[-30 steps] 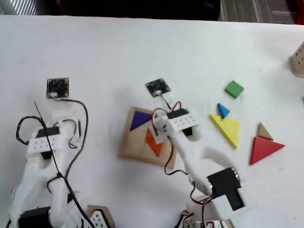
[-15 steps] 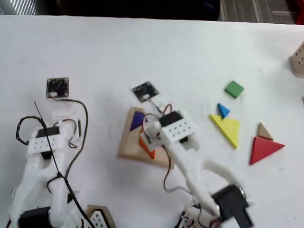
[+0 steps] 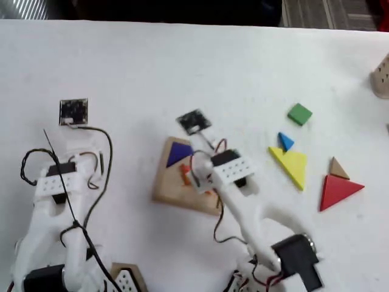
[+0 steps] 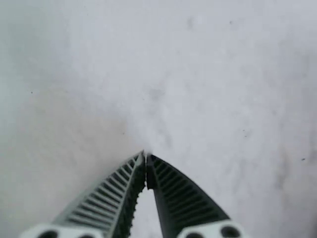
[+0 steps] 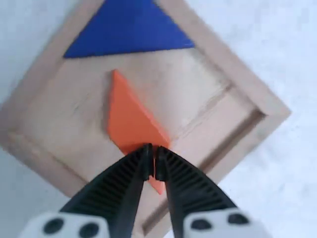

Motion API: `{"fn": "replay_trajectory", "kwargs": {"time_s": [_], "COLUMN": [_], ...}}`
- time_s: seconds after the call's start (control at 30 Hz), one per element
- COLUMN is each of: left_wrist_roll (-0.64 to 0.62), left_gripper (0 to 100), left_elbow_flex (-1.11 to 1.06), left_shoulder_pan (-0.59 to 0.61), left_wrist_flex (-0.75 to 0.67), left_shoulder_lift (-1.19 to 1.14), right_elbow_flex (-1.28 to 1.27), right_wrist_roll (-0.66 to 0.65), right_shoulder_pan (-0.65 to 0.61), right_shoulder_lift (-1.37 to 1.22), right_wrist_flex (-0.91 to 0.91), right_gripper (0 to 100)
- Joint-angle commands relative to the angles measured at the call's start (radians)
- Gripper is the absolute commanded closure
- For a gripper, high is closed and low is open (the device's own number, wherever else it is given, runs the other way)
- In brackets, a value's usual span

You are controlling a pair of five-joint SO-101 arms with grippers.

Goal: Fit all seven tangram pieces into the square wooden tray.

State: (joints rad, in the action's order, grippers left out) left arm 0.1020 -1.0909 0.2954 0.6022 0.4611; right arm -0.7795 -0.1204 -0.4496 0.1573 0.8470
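Fingers (image 5: pixel 124 183) pressed together, the right gripper (image 5: pixel 151 154) should slide the orange piece (image 5: pixel 131 119) flat against the blue triangle (image 5: pixel 130 32), inside the tray (image 5: pixel 247 84). The left gripper (image 4: pixel 146 161) has its fingers together too.

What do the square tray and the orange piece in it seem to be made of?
Tray: looks like unpainted light wood, matte; faint grain shows on its floor. Orange piece: probably wood painted matte orange; even colour, no grain visible.
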Motion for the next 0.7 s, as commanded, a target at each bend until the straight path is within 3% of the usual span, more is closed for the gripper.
{"fn": "replay_trajectory", "kwargs": {"time_s": [0.0,0.3,0.67], "left_wrist_roll": [-0.008,-0.008,-0.008], "left_gripper": [98,98,98], "left_elbow_flex": [0.021,0.021,0.021], "left_shoulder_pan": [0.004,0.004,0.004], "left_wrist_flex": [-0.02,-0.018,-0.018], "left_shoulder_lift": [-0.002,-0.002,-0.002], "right_elbow_flex": [0.071,0.109,0.215], "right_wrist_roll": [-0.002,-0.002,0.0], "right_shoulder_pan": [0.053,0.019,0.176], "right_shoulder_lift": [-0.068,-0.113,-0.107], "right_wrist_flex": [-0.008,0.005,0.005], "right_gripper": [98.1,98.1,98.1]}}
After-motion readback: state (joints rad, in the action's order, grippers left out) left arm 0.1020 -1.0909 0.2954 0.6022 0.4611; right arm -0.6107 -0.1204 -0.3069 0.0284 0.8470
